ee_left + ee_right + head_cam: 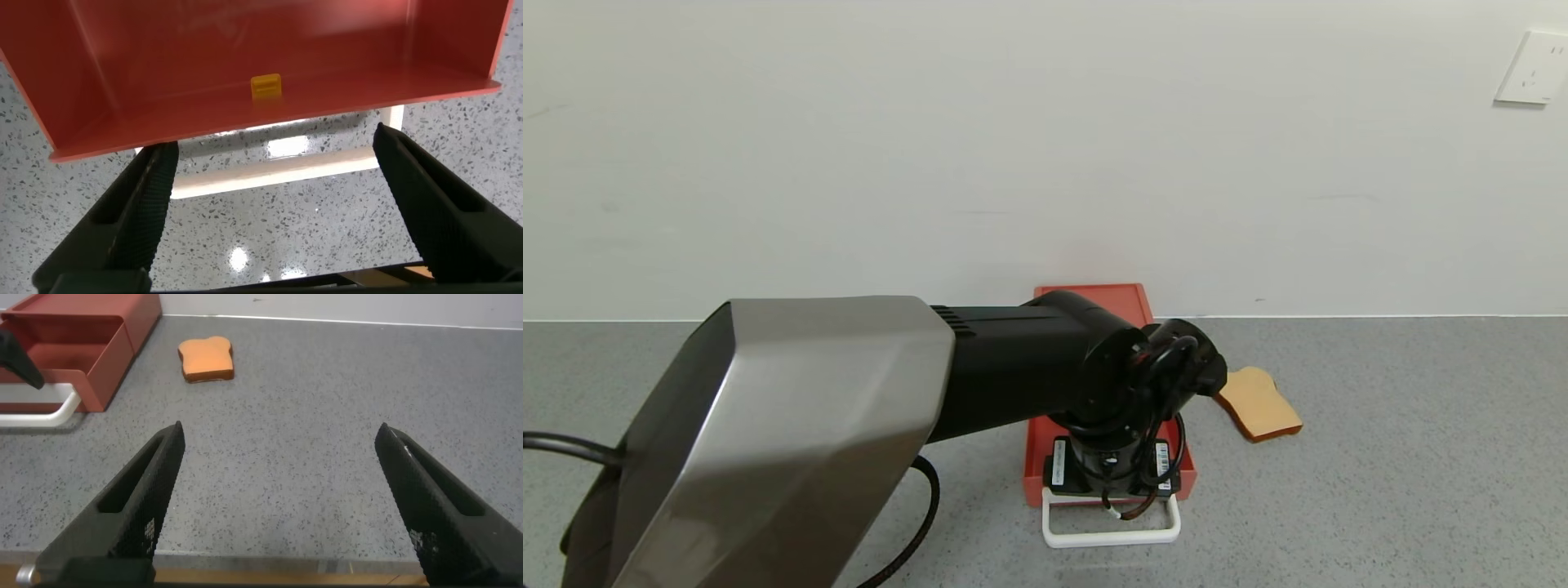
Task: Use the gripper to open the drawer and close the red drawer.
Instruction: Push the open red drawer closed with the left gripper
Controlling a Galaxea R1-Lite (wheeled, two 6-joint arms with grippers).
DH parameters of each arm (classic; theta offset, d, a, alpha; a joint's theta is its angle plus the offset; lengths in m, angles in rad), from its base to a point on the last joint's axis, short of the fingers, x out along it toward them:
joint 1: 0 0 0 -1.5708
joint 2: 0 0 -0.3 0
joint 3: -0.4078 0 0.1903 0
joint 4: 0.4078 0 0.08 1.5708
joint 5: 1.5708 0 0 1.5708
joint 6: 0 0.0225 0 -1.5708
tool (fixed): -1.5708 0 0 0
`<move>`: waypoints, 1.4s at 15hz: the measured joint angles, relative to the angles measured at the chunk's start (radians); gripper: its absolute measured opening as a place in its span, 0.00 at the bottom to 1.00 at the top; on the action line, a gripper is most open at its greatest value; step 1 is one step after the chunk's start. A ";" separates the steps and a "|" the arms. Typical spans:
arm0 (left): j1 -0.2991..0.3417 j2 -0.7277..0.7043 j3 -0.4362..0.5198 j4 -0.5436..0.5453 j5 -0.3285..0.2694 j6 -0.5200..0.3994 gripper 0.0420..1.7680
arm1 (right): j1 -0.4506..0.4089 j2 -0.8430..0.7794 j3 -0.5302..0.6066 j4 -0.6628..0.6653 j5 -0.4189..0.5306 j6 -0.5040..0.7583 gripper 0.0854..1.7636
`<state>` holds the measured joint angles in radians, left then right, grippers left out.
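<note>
My left claw (pixel 274 204) spread wide above white handle (pixel 278 170) | red drawer (pixel 1045 457) pulled out, seemingly | right claw (pixel 278 506) wide, over tabletop (pixel 327 416)

A broad silver-grey housing (pixel 776 433) is followed by a thick black arm segment (pixel 1013 367) with ribbed vents. The left gripper (pixel 1115 482) is wrapped in looping black cables, and white barcode labels (pixel 1162 478) are fixed to its base.
</note>
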<state>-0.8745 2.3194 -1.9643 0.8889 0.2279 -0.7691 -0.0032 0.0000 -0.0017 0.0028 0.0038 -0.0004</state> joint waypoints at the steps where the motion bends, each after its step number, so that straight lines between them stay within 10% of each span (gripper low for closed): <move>1: 0.001 0.003 -0.002 -0.003 0.010 0.000 0.97 | 0.000 0.000 0.000 0.000 0.000 0.000 0.97; 21: 0.080 0.030 -0.019 -0.184 0.119 0.143 0.97 | 0.000 0.000 0.000 -0.001 0.000 0.000 0.97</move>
<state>-0.7943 2.3491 -1.9834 0.7051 0.3464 -0.6262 -0.0032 0.0000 -0.0017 0.0013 0.0036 0.0000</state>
